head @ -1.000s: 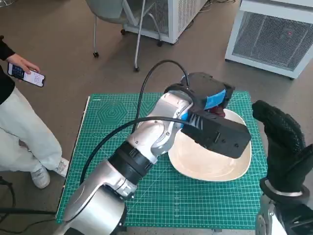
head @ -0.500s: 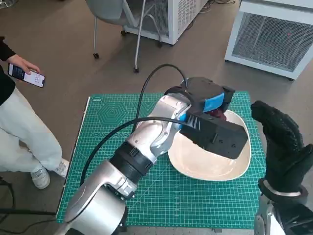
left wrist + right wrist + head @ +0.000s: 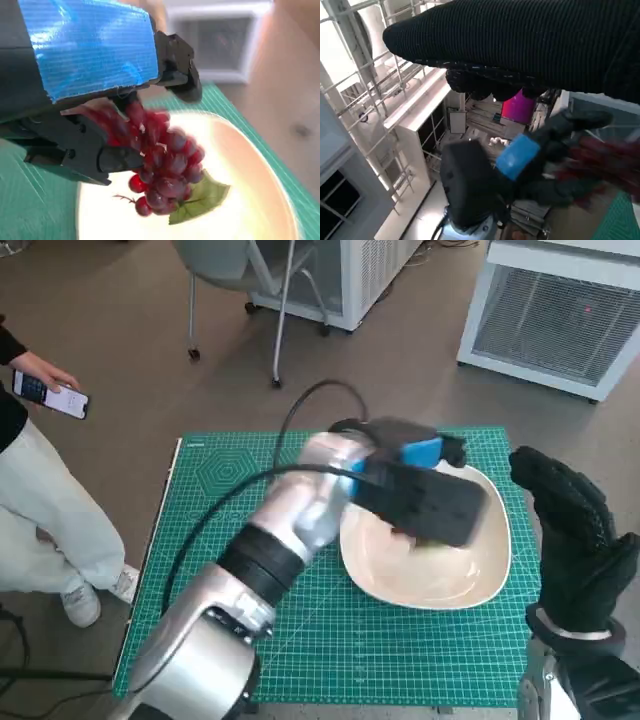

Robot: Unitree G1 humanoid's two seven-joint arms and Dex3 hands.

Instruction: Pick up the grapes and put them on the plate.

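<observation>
A bunch of dark red grapes (image 3: pixel 162 167) with a green leaf (image 3: pixel 200 197) hangs from the fingers of my left hand (image 3: pixel 90 50), just above the cream plate (image 3: pixel 255 175). In the head view that hand (image 3: pixel 418 453) is blurred over the far side of the plate (image 3: pixel 470 575), and it hides most of the grapes. My gloved right hand (image 3: pixel 568 530) stands raised to the right of the plate, holding nothing, fingers together. The right wrist view shows the glove (image 3: pixel 520 40), the left hand (image 3: pixel 517 150) and a red blur of grapes (image 3: pixel 600 155).
The plate lies on a green cutting mat (image 3: pixel 230 540) covering the small table. A person (image 3: pixel 40 480) holding a phone stands at the left. A chair (image 3: pixel 235 280) and white cabinets (image 3: pixel 560 310) stand on the floor beyond the table.
My left arm has swung a little to the left over the plate with the grapes and is now motion-blurred; only a bit of the grapes shows below the hand in the head view. The right hand has barely moved.
</observation>
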